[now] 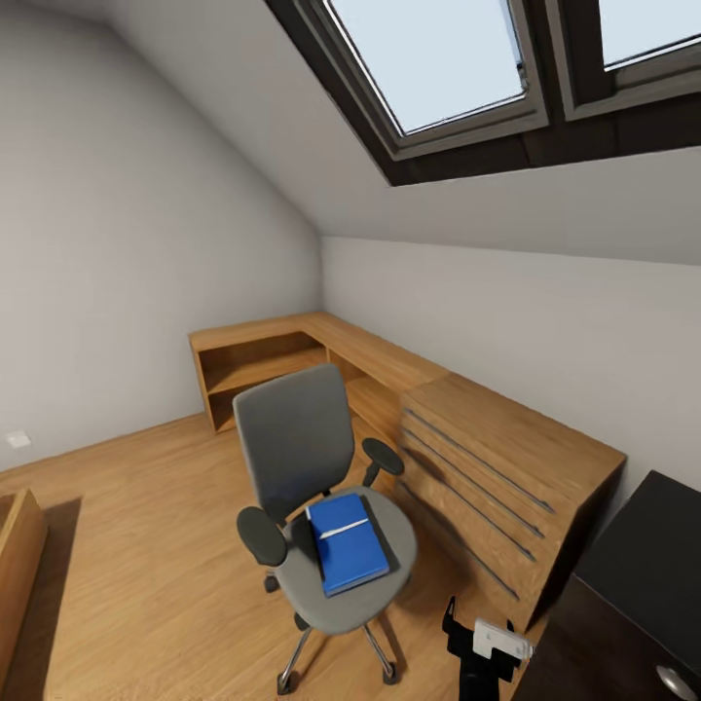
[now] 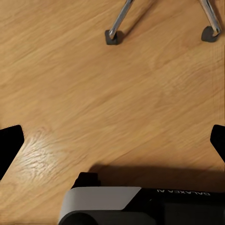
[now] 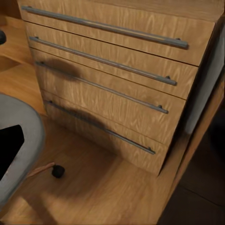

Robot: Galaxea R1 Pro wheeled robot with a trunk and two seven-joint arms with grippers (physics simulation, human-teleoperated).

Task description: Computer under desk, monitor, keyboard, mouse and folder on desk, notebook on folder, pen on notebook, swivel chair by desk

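Note:
The swivel chair (image 1: 310,487), grey with black armrests, stands in the middle of the wood floor. On its seat lies the blue folder (image 1: 349,545) with a thin pale stick, possibly the pen (image 1: 343,531), across it. A corner of the black desk (image 1: 647,560) shows at the lower right. My right gripper (image 3: 112,150) hangs low between chair and desk, open, one black finger (image 3: 9,150) beside the seat edge. My left gripper (image 2: 112,143) is open over bare floor near the chair's castors (image 2: 111,37). Computer, monitor, keyboard, mouse and notebook are out of view.
A light wood chest of drawers (image 1: 492,482) with long bar handles stands right of the chair, against the desk. A low wood shelf unit (image 1: 263,360) fills the far corner. A wood bed frame (image 1: 15,555) edges in at left. A roof window (image 1: 438,58) is overhead.

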